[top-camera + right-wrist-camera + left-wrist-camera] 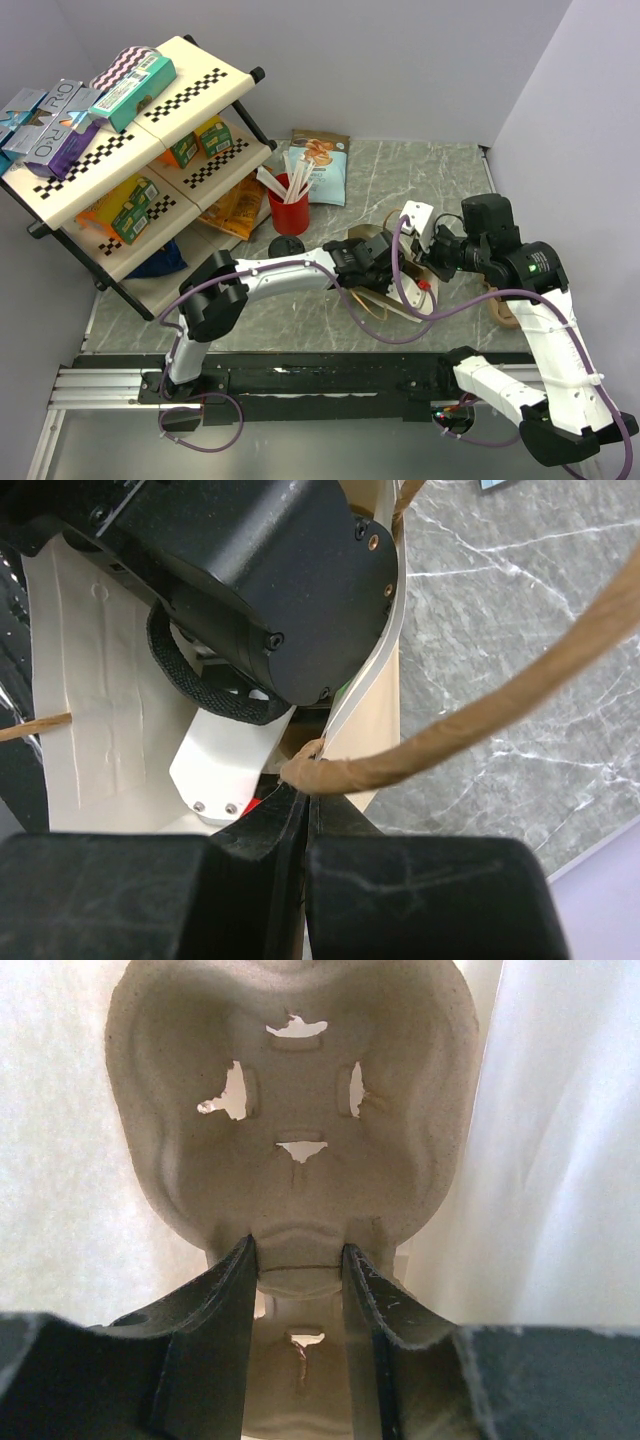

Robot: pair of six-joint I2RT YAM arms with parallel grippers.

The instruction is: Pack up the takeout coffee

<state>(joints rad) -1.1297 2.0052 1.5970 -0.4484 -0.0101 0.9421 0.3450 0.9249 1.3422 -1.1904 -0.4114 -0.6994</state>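
The takeout coffee (287, 246), seen from above as a round black lid, stands on the table just in front of the red cup. My left gripper (375, 272) reaches into a paper bag (408, 300) standing at the table's middle. In the left wrist view the left gripper (297, 1252) is shut on the middle ridge of a grey pulp cup carrier (290, 1090), with the bag's white walls around it. My right gripper (308, 795) is shut on the bag's rim (385, 650), right where the brown twisted handle (480, 720) is fixed. The left arm's wrist fills the bag's mouth.
A tilted shelf rack (120, 170) with snack boxes and packets fills the left side. A red cup (288, 205) with white stirrers and a snack pouch (322, 160) stand behind the coffee. Grey marble tabletop (420, 170) lies to the back right.
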